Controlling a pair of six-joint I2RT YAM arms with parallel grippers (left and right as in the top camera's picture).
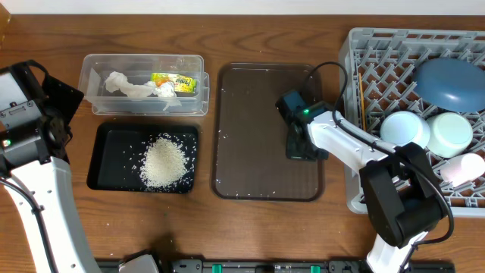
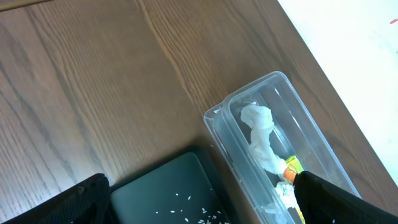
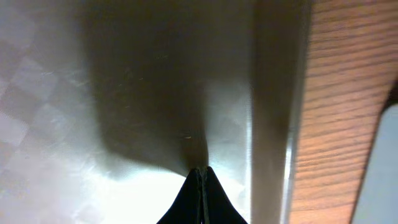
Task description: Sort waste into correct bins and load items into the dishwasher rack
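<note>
The clear tub [image 1: 144, 83] holds the crumpled white tissue [image 1: 125, 85] and the yellow-green wrapper [image 1: 174, 82]; both also show in the left wrist view [image 2: 261, 134]. The black tray [image 1: 106, 159] holds the heap of rice [image 1: 164, 161]. The grey dishwasher rack [image 1: 364, 45] holds the dark blue plate [image 1: 447, 82], light blue bowl [image 1: 404, 129], mint green bowl [image 1: 451, 133], pink cup [image 1: 464, 168] and chopsticks [image 1: 362, 106]. My left gripper [image 2: 202, 186] is open and empty above the black tray's corner. My right gripper [image 1: 299, 148] [image 3: 200, 169] is shut and empty, tips down on the brown tray.
The dark brown serving tray [image 1: 258, 174] lies between the black tray and the rack, with a few stray rice grains on it. Its right rim [image 3: 273, 93] is close to my right gripper. Bare wooden table [image 2: 93, 81] lies to the left.
</note>
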